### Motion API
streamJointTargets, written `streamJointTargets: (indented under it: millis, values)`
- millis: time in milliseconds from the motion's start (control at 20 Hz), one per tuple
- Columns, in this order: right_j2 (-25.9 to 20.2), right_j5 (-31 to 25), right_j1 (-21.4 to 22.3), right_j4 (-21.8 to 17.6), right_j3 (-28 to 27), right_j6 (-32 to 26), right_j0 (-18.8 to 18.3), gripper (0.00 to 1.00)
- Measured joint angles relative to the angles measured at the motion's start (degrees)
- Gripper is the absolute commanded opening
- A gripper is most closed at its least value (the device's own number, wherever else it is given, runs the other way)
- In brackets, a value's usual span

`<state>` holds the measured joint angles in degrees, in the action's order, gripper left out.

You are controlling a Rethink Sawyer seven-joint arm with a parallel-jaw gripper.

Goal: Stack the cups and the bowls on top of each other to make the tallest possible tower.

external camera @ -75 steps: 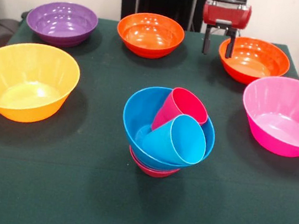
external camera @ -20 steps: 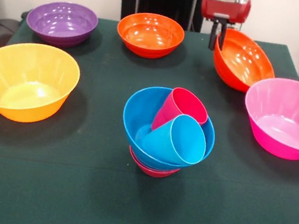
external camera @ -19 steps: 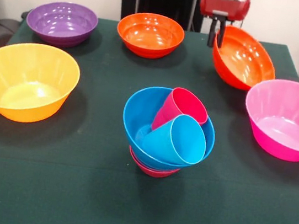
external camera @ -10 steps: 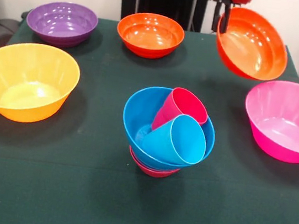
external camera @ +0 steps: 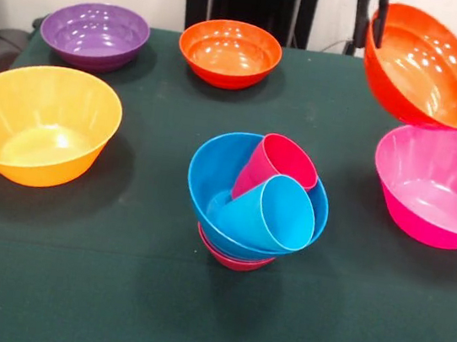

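Observation:
My gripper shows only its dark fingers at the top edge. It is shut on the far-left rim of an orange bowl, which hangs tilted in the air above the far rim of the pink bowl. The tower stands mid-table: a mid-sized blue bowl rests on a small red bowl. In the blue bowl lean a crimson red cup and, in front of it, a light blue cup, both tilted with their mouths toward the camera.
On the green table stand a purple bowl at the far left, a second orange bowl at the far middle and a large yellow-orange bowl at the left.
The gripper closed on the right orange bowl's rim, tipped it and lifted it off the table. It has risen and moved right, now over the pink bowl's far edge. The pink bowl shifted slightly.

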<state>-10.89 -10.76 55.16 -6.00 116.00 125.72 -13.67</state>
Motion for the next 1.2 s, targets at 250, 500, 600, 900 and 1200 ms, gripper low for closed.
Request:
streamJointTargets:
  millis: [250,500,600,900,1200]
  values:
    - [-1.3,-3.9,0.0,0.0,-5.7,0.0,-0.6,0.00]
    - [-2.8,-6.2,0.0,-2.5,-11.4,0.0,-2.5,0.00]
    - [-3.3,-6.6,0.0,-4.7,-13.7,0.0,-3.8,0.00]
    - [-3.5,-7.5,1.0,-11.3,-18.6,0.0,-6.6,0.00]
    - [-3.8,-7.7,2.3,-17.4,-23.4,-0.2,-8.9,0.00]
